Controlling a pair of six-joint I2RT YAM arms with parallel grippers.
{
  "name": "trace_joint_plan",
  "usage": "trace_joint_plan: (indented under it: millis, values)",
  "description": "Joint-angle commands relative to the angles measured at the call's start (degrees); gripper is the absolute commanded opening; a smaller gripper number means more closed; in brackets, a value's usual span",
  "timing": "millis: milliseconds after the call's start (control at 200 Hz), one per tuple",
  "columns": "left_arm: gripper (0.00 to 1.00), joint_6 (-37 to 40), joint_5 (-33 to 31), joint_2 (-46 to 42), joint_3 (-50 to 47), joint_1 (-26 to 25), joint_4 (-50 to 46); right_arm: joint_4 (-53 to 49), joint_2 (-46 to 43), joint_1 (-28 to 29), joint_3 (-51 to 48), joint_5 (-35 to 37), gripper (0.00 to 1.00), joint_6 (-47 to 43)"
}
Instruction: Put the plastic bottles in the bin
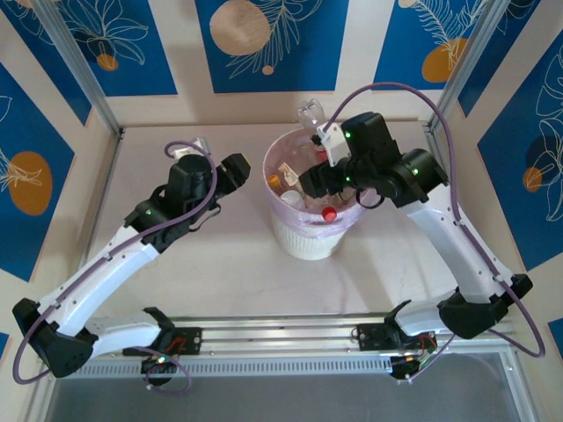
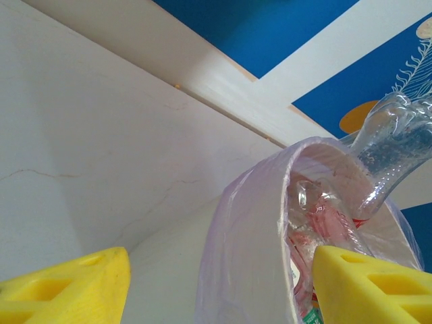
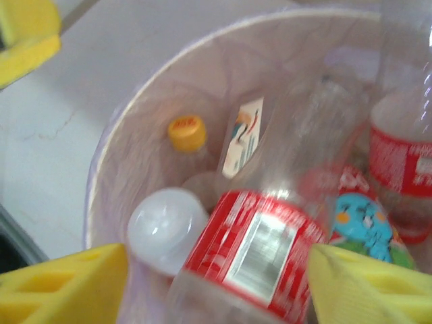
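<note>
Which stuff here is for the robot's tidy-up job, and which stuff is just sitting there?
For the job:
- bin
- plastic bottles inside it
- left gripper and right gripper, both open

Just there:
- table
- blue patterned walls
- purple cables

The round white ribbed bin (image 1: 303, 239), lined with a translucent pink bag (image 2: 236, 256), stands upright on the table (image 1: 220, 259) a little right of its middle, holding crushed clear plastic bottles (image 1: 330, 213): a red-labelled bottle (image 3: 260, 253) uppermost, a yellow-capped bottle (image 3: 187, 133) deeper, and a clear bottle (image 2: 395, 145) leaning over the rim.
</note>
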Motion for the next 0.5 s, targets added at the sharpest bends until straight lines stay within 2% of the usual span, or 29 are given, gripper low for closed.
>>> trace_joint_plan:
  millis: [0,90,240,385,495]
  values:
    - [0.71,-0.9,1.6,1.8,-0.6,0.6,2.5,-8.4,-0.2,2.3,-0.8,5.7,0.79,3.6]
    - [0.72,-1.4,3.4,3.2,-0.8,0.6,3.7,-9.1,0.1,2.8,-2.4,8.1,0.79,3.4]
    - [0.72,-2.0,4.7,4.3,-0.7,0.6,4.7,-5.9,-1.4,-0.1,-5.5,11.9,0.64,0.8]
    - [0.72,-2.0,4.5,4.3,-0.9,0.7,4.9,0.2,-3.9,-4.2,-9.2,9.3,0.53,-7.1]
    - [0.71,-2.4,5.1,4.7,-1.2,0.7,5.4,5.8,-5.0,-8.8,-12.0,-0.7,0.50,-11.5]
